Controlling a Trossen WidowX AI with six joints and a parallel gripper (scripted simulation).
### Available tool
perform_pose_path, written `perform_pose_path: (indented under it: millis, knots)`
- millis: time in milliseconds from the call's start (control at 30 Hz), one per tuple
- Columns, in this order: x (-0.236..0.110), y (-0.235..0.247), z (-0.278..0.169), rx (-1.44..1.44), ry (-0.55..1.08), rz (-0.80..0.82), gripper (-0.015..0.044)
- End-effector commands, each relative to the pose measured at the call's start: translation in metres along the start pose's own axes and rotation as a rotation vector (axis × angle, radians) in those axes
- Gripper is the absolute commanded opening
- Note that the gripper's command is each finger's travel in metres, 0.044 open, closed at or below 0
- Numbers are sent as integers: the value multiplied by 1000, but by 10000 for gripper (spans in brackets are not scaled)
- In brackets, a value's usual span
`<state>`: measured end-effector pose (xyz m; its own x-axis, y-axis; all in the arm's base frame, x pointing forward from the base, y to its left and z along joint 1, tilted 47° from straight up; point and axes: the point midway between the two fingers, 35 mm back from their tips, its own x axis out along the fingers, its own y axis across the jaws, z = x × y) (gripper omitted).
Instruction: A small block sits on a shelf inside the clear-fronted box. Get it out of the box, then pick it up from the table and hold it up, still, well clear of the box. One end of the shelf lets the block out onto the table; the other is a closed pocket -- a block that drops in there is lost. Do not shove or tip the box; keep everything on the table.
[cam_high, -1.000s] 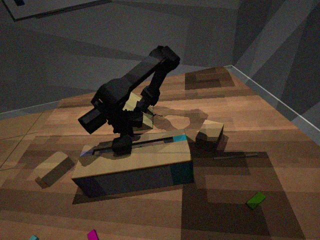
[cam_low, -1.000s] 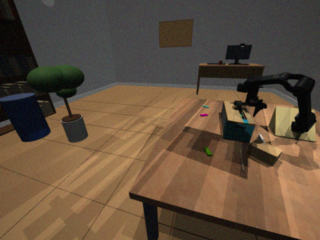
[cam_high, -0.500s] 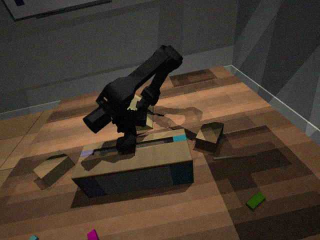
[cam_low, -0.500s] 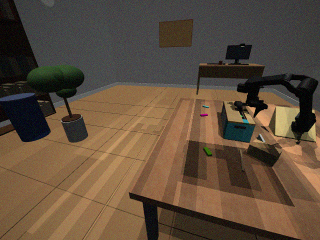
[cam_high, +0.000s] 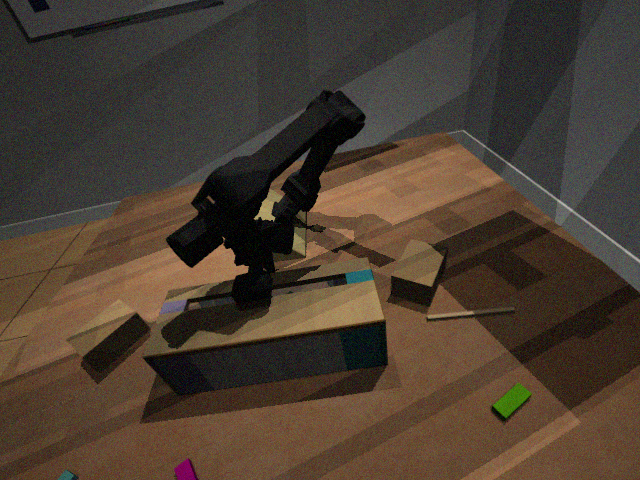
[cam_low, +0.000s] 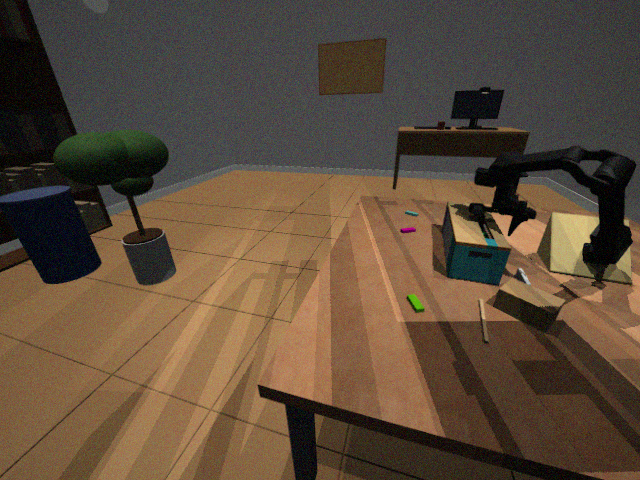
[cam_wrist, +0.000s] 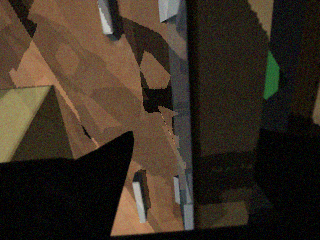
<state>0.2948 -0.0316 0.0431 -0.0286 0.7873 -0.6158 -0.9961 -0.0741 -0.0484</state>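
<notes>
Matte black arm (cam_high: 289, 149), 1 unit: blocky angular links, chunky rounded joint housings. Gripper (cam_low: 500, 217) black too, fingers tapering to points. No visible markings or cables.

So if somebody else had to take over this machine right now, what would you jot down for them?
Gripper: fingers open, holding nothing, low over the slot in the top of the box.
Block: visible in the wrist view, inside the box.
Teal end and purple end mark the slot's two ends; which one lets the block out cannot be told.
Thin stick lies on the table, untouched.
Done: nothing visible.
Left: get the block out, pick it up, hold it high.
</notes>
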Motion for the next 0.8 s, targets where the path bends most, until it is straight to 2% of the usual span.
perform_pose_path:
  millis: [0, 767]
  knots:
    - [-1, -1, -1, -9, 2, -1, 400]
    - [1, -1, 19, -9, 1, -1, 400]
